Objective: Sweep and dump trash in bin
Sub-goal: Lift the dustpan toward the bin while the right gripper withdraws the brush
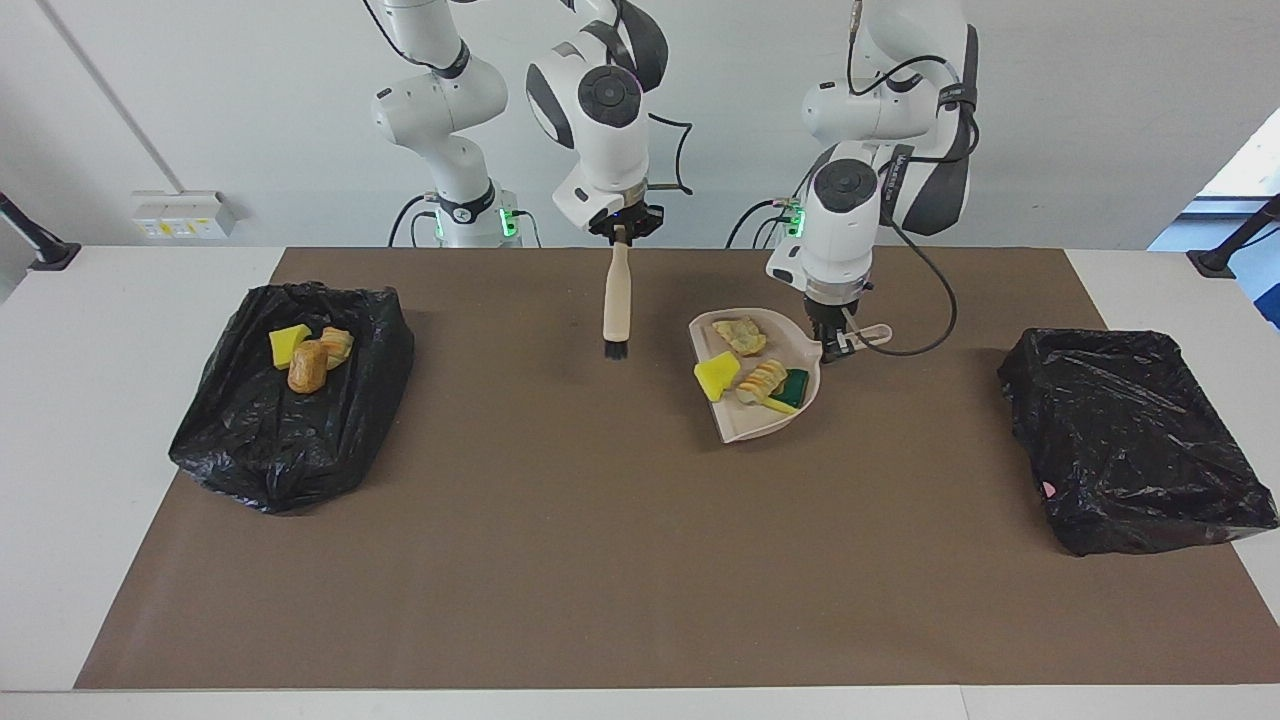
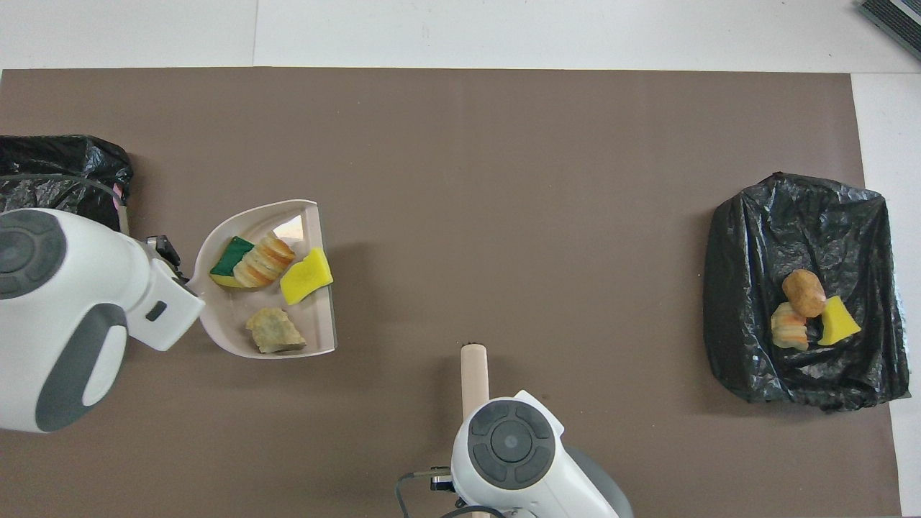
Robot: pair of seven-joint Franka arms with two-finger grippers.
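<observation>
Holding four scraps (image 1: 752,365), the dustpan (image 1: 735,425) hangs clamped in the left gripper (image 1: 835,345); the bin (image 1: 1130,450) at nine o'clock awaits, brush (image 1: 615,300) gripped by the right gripper (image 1: 622,232).

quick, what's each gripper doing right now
Left gripper: shut on the handle of the beige plastic dustpan, which carries scraps.
Right gripper: shut on the handle of the beige brush, bristles hanging down.

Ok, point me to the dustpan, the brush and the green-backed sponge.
dustpan (image 1: 752,422): facing view, bare floor near the open lip.
brush (image 1: 616,298): facing view, middle of the beige handle.
green-backed sponge (image 2: 229,262): overhead view, its green face.
</observation>
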